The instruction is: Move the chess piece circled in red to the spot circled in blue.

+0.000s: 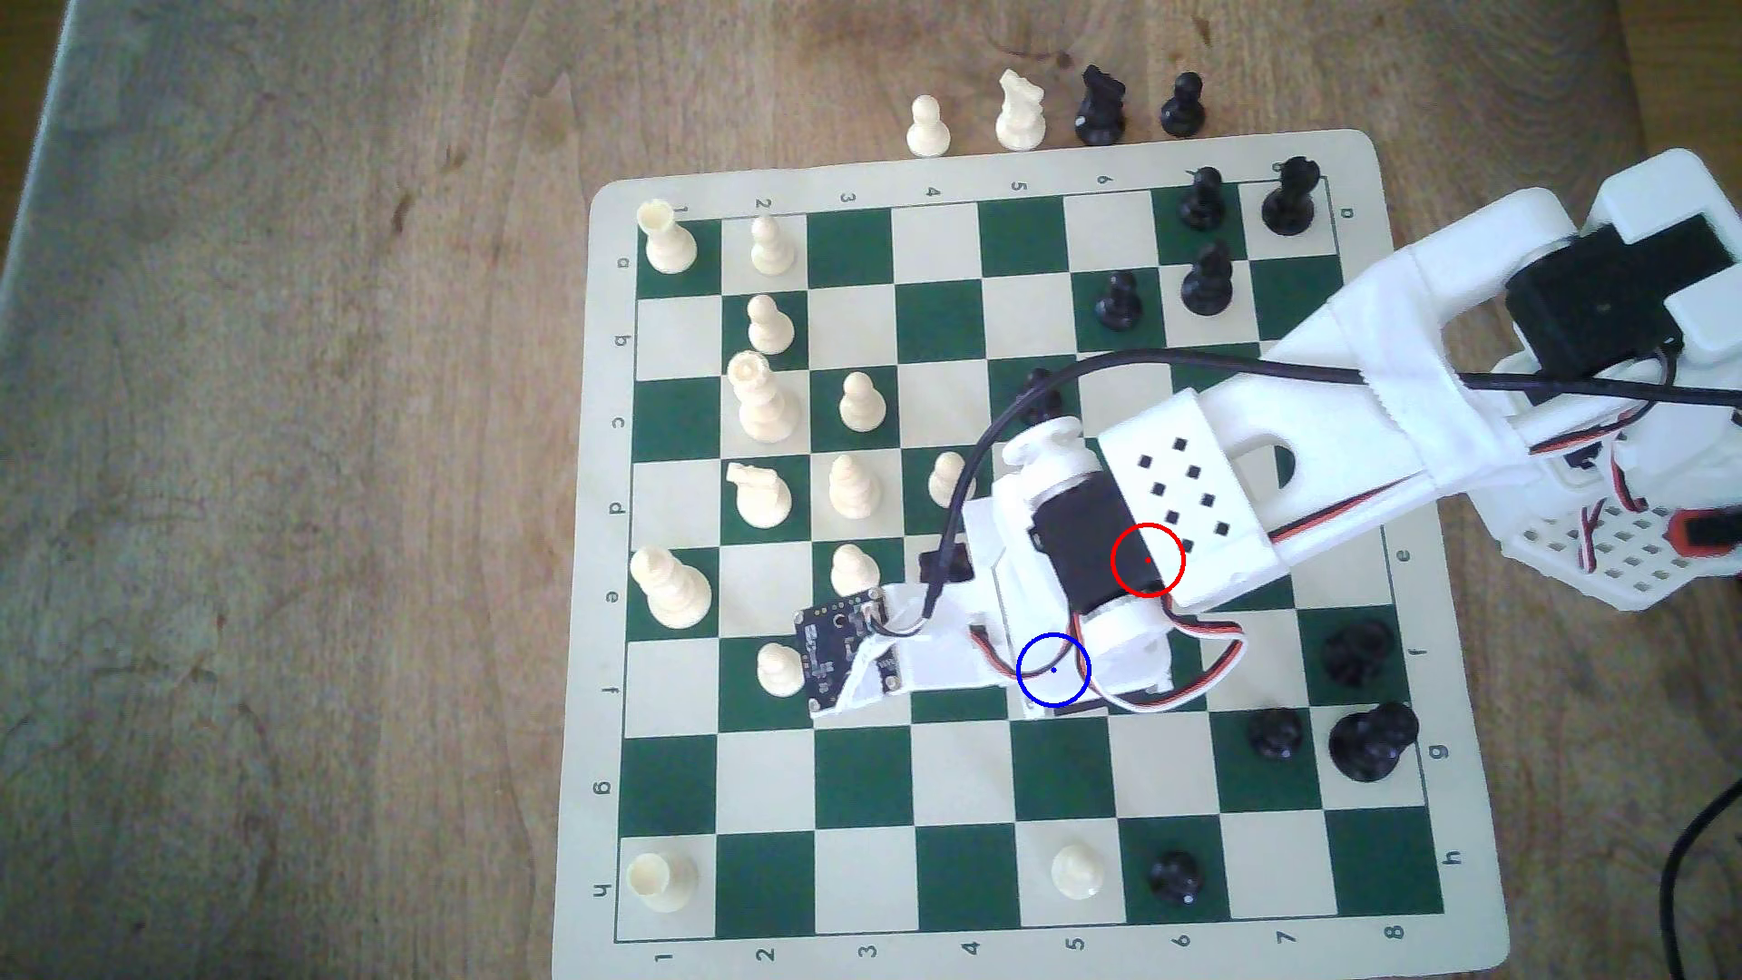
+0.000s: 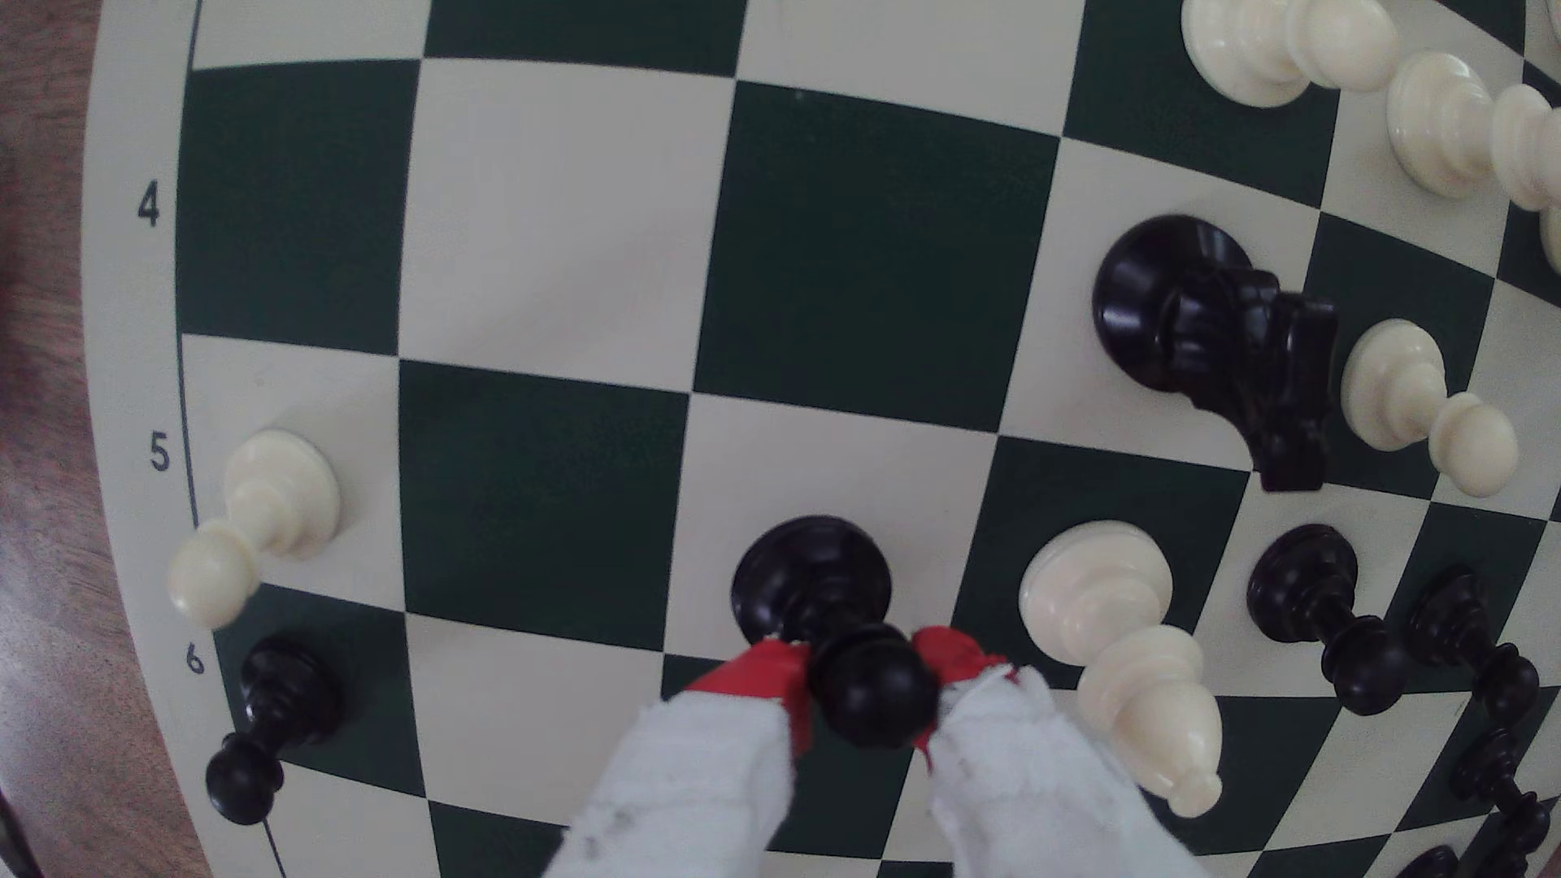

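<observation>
black pawn upright on a cream square, base flat on the board, ball head pinched between red-tipped fingers of the gripper. white bishop just beside it, black knight near. blue-ringed spot overlaid by the arm in the exterior view.

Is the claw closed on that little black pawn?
Yes: the gripper is shut on the black pawn, red fingertips pressing both sides of its head.
</observation>
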`<control>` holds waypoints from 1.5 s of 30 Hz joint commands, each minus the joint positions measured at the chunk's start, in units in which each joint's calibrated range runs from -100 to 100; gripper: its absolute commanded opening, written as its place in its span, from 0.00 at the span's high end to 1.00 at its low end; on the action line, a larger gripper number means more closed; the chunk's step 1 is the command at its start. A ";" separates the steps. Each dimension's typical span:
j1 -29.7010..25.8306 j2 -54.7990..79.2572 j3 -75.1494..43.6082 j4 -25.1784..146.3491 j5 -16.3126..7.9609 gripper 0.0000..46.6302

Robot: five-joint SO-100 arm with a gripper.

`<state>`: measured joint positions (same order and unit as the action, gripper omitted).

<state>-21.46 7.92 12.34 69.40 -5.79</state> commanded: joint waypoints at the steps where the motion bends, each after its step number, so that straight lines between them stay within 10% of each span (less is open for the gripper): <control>1: 0.22 -1.30 -3.36 0.38 0.10 0.90; 22: 0.38 0.40 -3.90 -1.10 -0.05 0.89; 45: 0.62 -7.49 2.99 -0.44 -0.88 0.66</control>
<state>-21.31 8.84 13.78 68.37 -6.37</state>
